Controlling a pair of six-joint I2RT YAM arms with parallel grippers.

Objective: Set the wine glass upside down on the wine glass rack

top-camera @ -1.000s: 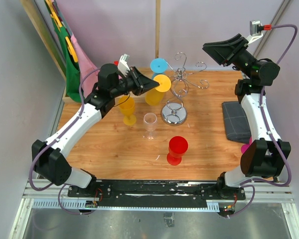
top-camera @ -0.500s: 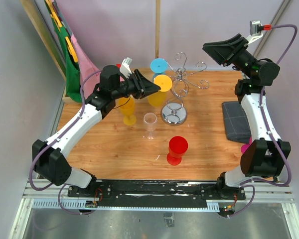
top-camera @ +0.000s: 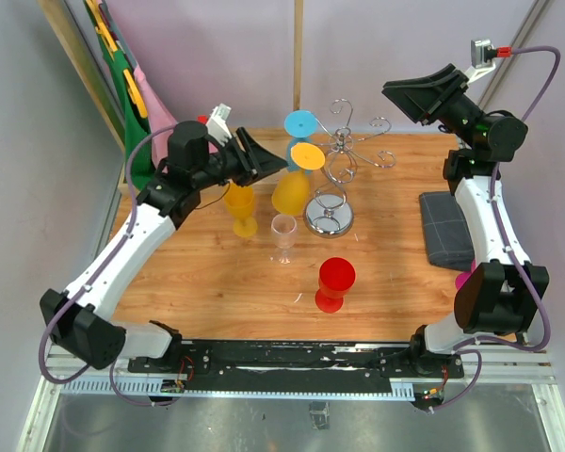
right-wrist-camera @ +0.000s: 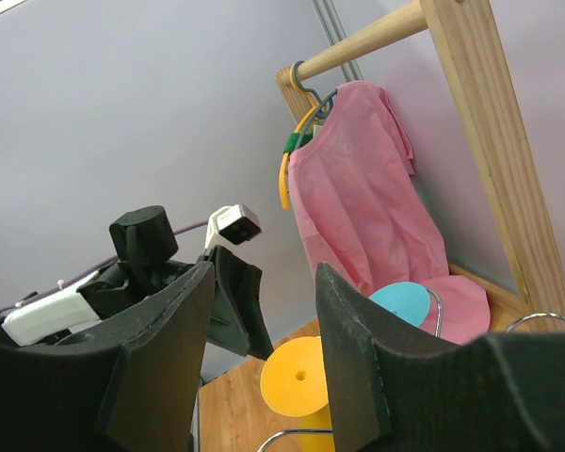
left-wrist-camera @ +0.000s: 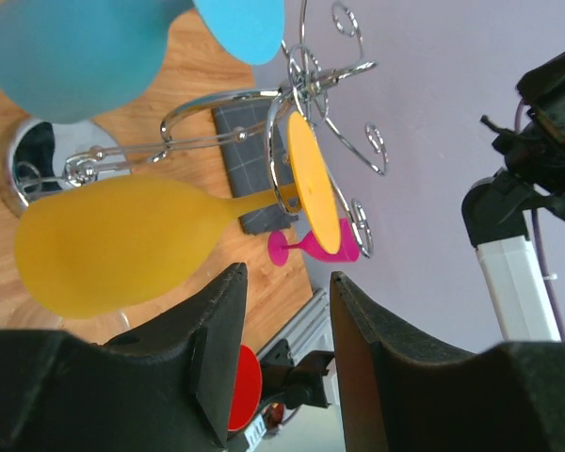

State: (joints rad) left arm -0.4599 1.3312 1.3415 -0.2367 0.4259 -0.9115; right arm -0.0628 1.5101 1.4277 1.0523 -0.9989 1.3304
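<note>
LEFT ARM, WINE GLASS RACK: My left hand (left-wrist-camera: 287, 282) is hovering with its fingers spread and nothing between them, just short of the yellow wine glass (left-wrist-camera: 122, 245). The glass is hanging bowl-down from a curled arm of the wine glass rack (left-wrist-camera: 331, 71), with its foot resting across the wire. Seen from above, the glass is sitting at the rack's 9 o'clock, and my hand is lying further out along that line.

I am judging this to be the retreat after the hang. The clean way is to back straight out toward 9 o'clock with fingers wide and level, so that neither pad brushes the bowl and swings the foot off its wire. A blue glass (top-camera: 299, 123) is hanging likewise at the rack's 11 o'clock, close enough that sideways drift risks a knock.

My right hand (right-wrist-camera: 262, 282) is waiting high at 2 o'clock, also spread and holding nothing.

On the bench (top-camera: 395, 282), a second yellow glass (top-camera: 242, 207), a clear glass (top-camera: 283, 235) and a red glass (top-camera: 336, 281) are standing between 6 and 9 o'clock of the rack's base. The clear one is showing empty; the others I cannot tell.
</note>
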